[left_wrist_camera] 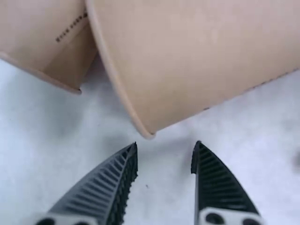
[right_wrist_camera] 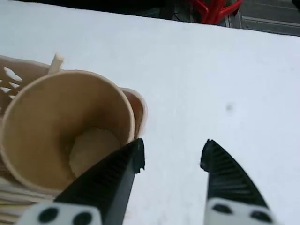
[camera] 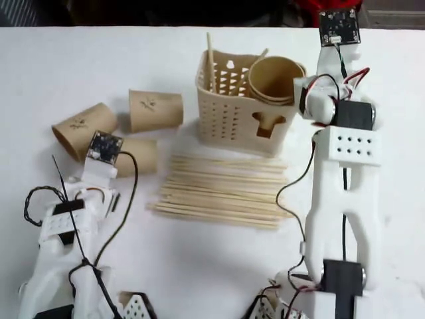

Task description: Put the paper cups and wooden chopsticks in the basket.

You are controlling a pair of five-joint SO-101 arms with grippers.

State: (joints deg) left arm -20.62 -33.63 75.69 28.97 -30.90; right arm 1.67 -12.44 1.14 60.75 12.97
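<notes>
Two white robot arms work a white desk (camera: 199,266) strewn with picnic ware: the right arm (camera: 345,179) stretches up the right side towards the far edge, while the left arm (camera: 66,226) rises from the near left corner. Mid-desk, nearer the far edge, a cream perforated basket (camera: 232,119) stands upright, its right side close against the right arm. Just in front of the basket, a loose pile of pale wooden chopsticks (camera: 222,189) lies flat, long axes running left to right across the desk. Nested brown paper cups (camera: 275,76) sit mouth-up and slightly tilted in the basket's right end. Towards the left edge three more brown cups lie on their sides: one (camera: 156,109) beside the basket, one (camera: 83,126) farthest left, and a third (camera: 139,156) partly hidden under the left arm's wrist. Two single chopsticks, one (camera: 210,56) nearly upright and one (camera: 261,54) leaning, poke out of the basket. The left gripper (left_wrist_camera: 165,145) is spread and holds nothing, above bare desk just short of the rim of a toppled cup (left_wrist_camera: 197,61), a second cup (left_wrist_camera: 42,37) alongside. The right gripper (right_wrist_camera: 173,145) is likewise spread and holds nothing, one finger (right_wrist_camera: 117,173) just beside the rim of the topmost nested cup (right_wrist_camera: 65,126).
</notes>
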